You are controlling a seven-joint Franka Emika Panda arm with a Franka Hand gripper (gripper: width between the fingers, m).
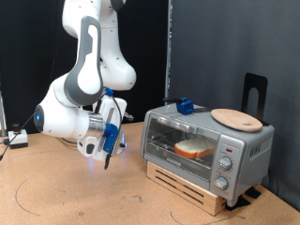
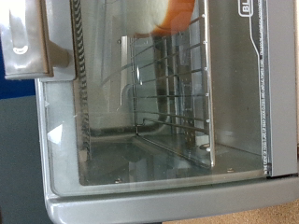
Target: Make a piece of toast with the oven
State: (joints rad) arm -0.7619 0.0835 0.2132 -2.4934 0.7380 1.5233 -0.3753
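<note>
A brown table (image 1: 75, 192) fills the foreground of the exterior view. On it, toward that view's right, a silver oven (image 1: 206, 145) sits on a low wooden slatted stand (image 1: 187, 186). The oven is the landmark for everything here.

To the oven's left in the exterior view, clear of it and above the table, hangs the gripper (image 1: 110, 161) of a white arm (image 1: 89, 66). Its fingers point almost level toward the oven. The fingers are dark and small in this view, so I cannot tell whether they are apart or together; nothing shows between them.

The oven's glass door (image 1: 180, 142) is closed. Behind the glass, a slice of toast (image 1: 195, 147) rests on the wire rack (image 2: 173, 89), pale on top with a golden crust. On the oven's right-hand panel are knobs (image 1: 225, 166).

On top of the oven lie a round tan board (image 1: 236, 119) toward the right and a small blue object (image 1: 185, 105) toward the back left.

The wrist view shows the oven's glass door up close, the rack behind it, and an orange edge of the toast (image 2: 176, 13).

Behind the oven hangs a black curtain (image 1: 216, 47).
</note>
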